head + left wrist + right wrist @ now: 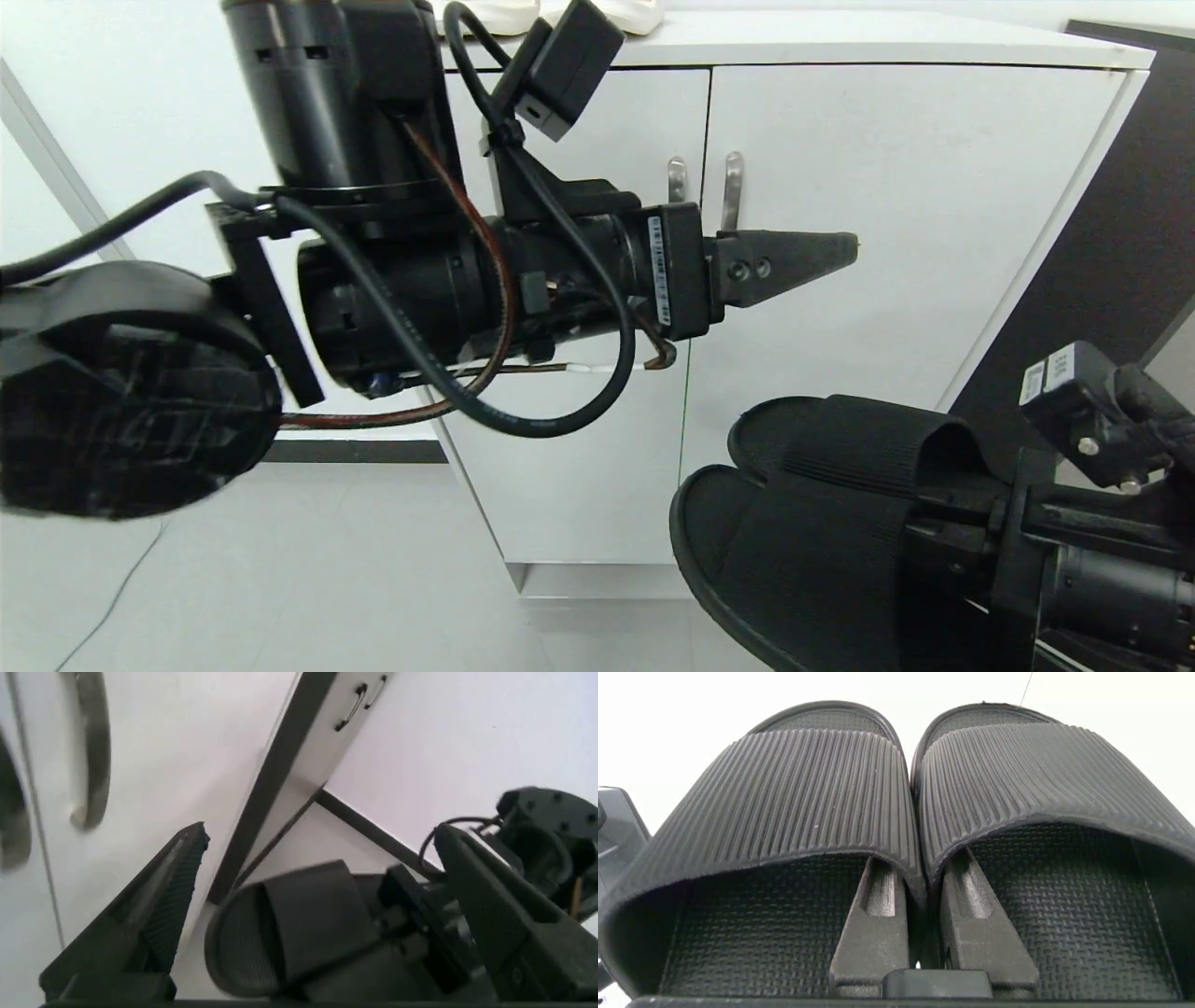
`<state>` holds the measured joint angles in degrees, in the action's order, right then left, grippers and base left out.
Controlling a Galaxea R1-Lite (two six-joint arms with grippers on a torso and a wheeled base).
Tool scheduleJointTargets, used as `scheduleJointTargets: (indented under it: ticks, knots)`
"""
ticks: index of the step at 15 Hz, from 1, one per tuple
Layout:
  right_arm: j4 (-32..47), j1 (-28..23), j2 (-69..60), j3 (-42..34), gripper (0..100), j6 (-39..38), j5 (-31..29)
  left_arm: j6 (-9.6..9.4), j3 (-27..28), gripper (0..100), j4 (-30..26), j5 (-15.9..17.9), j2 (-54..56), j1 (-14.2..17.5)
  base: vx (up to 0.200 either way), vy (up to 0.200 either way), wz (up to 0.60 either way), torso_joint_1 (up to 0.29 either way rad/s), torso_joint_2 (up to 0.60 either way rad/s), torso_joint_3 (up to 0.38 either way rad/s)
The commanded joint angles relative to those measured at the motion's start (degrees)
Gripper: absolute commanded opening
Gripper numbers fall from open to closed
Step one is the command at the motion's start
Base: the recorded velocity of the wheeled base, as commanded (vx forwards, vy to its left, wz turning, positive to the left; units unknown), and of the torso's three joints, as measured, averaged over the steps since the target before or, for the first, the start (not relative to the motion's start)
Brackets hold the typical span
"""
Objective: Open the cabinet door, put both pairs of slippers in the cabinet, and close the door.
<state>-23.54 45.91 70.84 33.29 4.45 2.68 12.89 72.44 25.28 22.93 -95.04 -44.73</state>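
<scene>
— How's the light?
— Bright and even. The white cabinet (887, 233) nearly washes out, and shadows are faint.
— Any blur?
— The head view bows at its edges. Up close, the handle (93, 756) is soft. Behind the slippers (822, 812), everything blows out white.

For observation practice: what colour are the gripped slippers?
The slippers are black with ribbed straps; best: right wrist view.
</scene>
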Motion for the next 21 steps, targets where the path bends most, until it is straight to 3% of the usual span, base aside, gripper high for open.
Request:
scheduleJointTargets:
  ticks: [1, 4, 10, 15, 18, 19, 21]
  knots:
    - [0.0, 0.0, 0.1, -0.1, 0, 0.0, 0.0, 0.21, 3.9, 100, 0.0, 1.2, -5.1, 2.0, 0.0, 0.0, 0.0, 0.0, 0.0, 0.0]
    - [0.0, 0.0, 0.1, -0.1, 0, 0.0, 0.0, 0.12, 5.4, 100, 0.3, -0.3, -6.7, 3.1, 0.0, 0.0, 0.0, 0.0, 0.0, 0.0]
    - [-0.1, 0.0, 0.2, -0.4, 0, 0.0, 0.0, -0.84, 9.2, 100, 0.4, -9.0, -9.2, 2.5, 0.0, 0.0, 0.0, 0.0, 0.0, 0.0]
    - [-0.1, 0.1, 0.1, -0.4, 0, 0.0, 0.0, -0.76, 14.0, 100, 0.3, -10.4, -13.0, 2.6, 0.0, 0.0, 0.0, 0.0, 0.0, 0.0]
    - [0.0, 0.1, 0.1, -0.5, 0, 0.0, 0.0, -0.49, 14.2, 100, 0.3, -10.3, -13.5, 2.5, 0.0, 0.0, 0.0, 0.0, 0.0, 0.0]
    - [0.0, 0.0, 0.2, -0.5, 0, 0.0, 0.0, -0.49, 14.1, 0, 0.3, -10.3, -13.4, 2.5, 0.0, 0.0, 0.0, 0.0, 0.0, 0.0]
    - [0.0, 0.0, 0.2, -0.6, 0, 0.0, 0.0, -0.32, 13.7, 0, 0.3, -10.3, -13.1, 2.5, 0.0, 0.0, 0.0, 0.0, 0.0, 0.0]
